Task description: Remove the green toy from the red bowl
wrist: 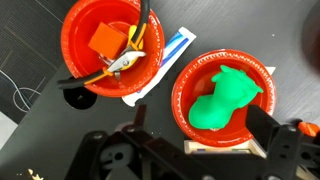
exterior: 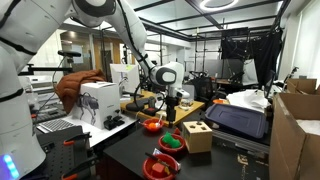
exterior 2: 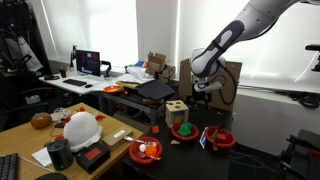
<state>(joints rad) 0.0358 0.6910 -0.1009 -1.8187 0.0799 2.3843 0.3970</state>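
The green toy [wrist: 226, 98] is a lumpy bright green piece lying inside the red bowl [wrist: 186, 88] on the dark table. In both exterior views the bowl [exterior: 172, 146] [exterior 2: 185, 131] holds the toy [exterior: 172, 140] [exterior 2: 186, 127] and stands beside the light wooden cube box [exterior: 198, 136] [exterior 2: 176, 109]. My gripper [wrist: 200, 116] [exterior: 172, 99] [exterior 2: 204, 91] is open and empty. It hangs well above the bowl, with its two fingers on either side of the toy in the wrist view.
A second red dish [wrist: 80, 45] holds an orange block and pliers, with a white-and-blue tube [wrist: 166, 58] between it and the bowl. More red dishes [exterior: 159, 167] [exterior 2: 145, 151] [exterior 2: 219, 141] stand nearby. Cardboard boxes [exterior: 295, 130] and a white plush toy [exterior 2: 82, 129] stand further off.
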